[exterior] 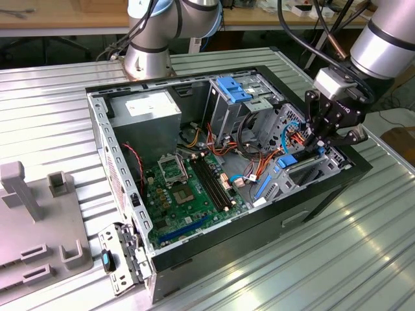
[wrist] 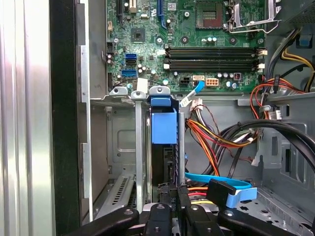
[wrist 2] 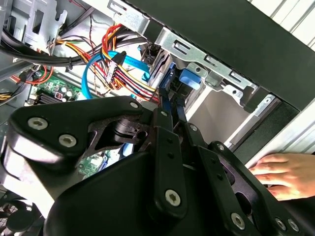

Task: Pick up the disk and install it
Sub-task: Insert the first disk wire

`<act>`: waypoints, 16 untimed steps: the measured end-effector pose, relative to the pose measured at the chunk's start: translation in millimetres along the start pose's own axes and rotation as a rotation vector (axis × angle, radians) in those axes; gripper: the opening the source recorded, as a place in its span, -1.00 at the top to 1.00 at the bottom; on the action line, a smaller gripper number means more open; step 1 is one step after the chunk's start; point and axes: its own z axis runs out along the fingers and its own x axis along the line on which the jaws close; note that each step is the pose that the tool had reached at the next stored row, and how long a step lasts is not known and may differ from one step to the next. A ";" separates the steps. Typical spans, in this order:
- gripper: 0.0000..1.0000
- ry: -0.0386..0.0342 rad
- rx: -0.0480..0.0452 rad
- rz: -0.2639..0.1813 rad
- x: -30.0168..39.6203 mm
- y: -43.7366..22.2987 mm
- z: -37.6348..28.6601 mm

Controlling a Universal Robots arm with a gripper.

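The disk [wrist: 163, 129], a dark drive in a blue plastic carrier, stands on edge in the metal drive bay [wrist: 140, 147] at the front corner of the open computer case [exterior: 324, 194]. My gripper [wrist: 170, 204] sits at its near end, fingers closed against the carrier's two sides. In the second wrist view the fingertips [wrist 2: 165, 115] pinch the thin blue rails, and the carrier's blue tab [wrist 2: 191, 78] lies beyond them inside the bay. In the exterior view my gripper [exterior: 318, 146] reaches down into the case at that view's right.
A bundle of coloured cables [wrist: 216, 137] and a blue flat cable [wrist: 224, 189] lie right beside the bay. Motherboard [exterior: 185, 188], grey power-supply box [exterior: 146, 107] and light-blue latch [exterior: 233, 87] fill the case. A person's hand [wrist 2: 280, 172] rests outside the case wall.
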 end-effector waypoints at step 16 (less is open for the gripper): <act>0.51 -0.0001 0.0000 0.000 -0.1 -0.1 -4.9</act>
